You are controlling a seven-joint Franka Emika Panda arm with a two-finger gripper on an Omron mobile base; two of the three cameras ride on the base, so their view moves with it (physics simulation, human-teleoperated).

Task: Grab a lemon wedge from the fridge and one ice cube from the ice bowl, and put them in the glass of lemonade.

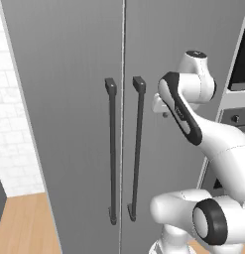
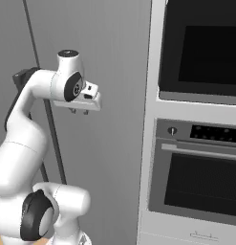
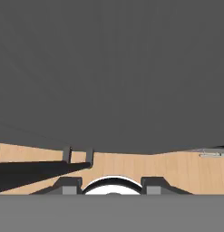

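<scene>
Arm base low in foreground, elbow raised in front of fridge (image 1: 69, 124). Gripper (image 2: 79, 112) points down, close before right fridge door, just right of right bar handle (image 1: 138, 149). Finger tips (image 3: 71, 189) stand slightly apart, nothing between them; how wide cannot be told for sure. Both fridge doors closed, left bar handle (image 1: 112, 149) beside centre seam. Wooden floor (image 1: 25, 223) at fridge's lower left corner. Wall oven (image 2: 200, 182) right of fridge, dark oven window (image 2: 205, 48) above it.
</scene>
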